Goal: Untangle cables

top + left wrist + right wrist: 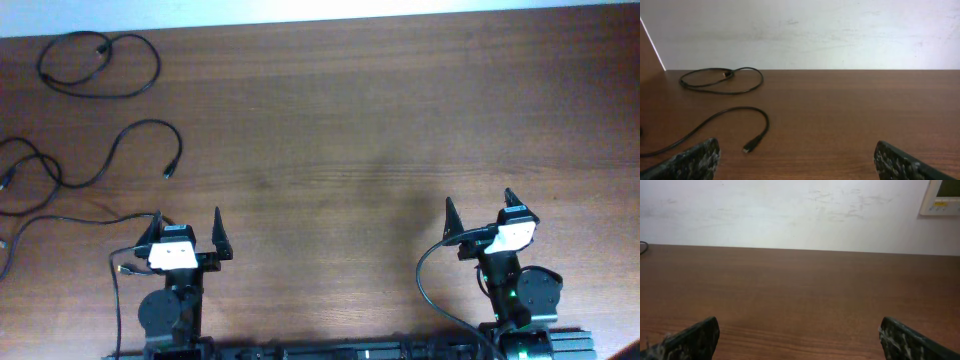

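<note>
Thin black cables lie apart on the left of the brown table. One looped cable lies at the far left; it also shows in the left wrist view. A second curving cable ends in a small plug, seen in the left wrist view just ahead of my left fingers. A third strand runs along the left edge. My left gripper is open and empty, near the front edge. My right gripper is open and empty at the front right, far from the cables.
The brown wooden table ends at a white wall at the back. A thick black wire hangs by the right arm's base. A white wall unit shows in the right wrist view's upper right corner.
</note>
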